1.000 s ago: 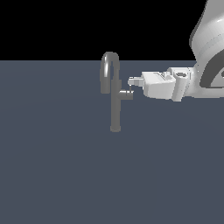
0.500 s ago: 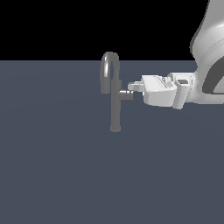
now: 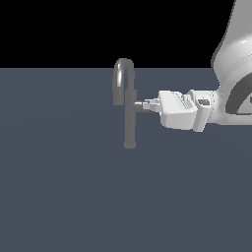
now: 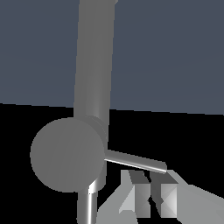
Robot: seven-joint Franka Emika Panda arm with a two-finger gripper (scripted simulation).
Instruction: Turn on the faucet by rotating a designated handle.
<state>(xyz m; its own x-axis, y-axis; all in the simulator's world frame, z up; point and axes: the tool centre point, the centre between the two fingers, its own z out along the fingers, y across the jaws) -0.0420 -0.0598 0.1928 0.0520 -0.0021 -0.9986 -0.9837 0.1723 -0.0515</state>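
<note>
Closing on the faucet (image 3: 130, 114), the gripper (image 3: 153, 105), jaw state unclear, sits beside the handle (image 4: 136, 161), a thin, stiff, probably slippery rod best pushed near its tip.

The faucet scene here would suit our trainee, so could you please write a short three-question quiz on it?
1. True or false: the gripper comes at the faucet from the exterior view's right.
2. The gripper's tip is level with: A) the spout's arch, B) the side stub, C) the stem's base?
3. In the wrist view, which thin rod juts from the stub's round end?

Key: 1 true. 2 B. 3 the handle, with the fingers beside it; actual contact cannot be told.
</note>
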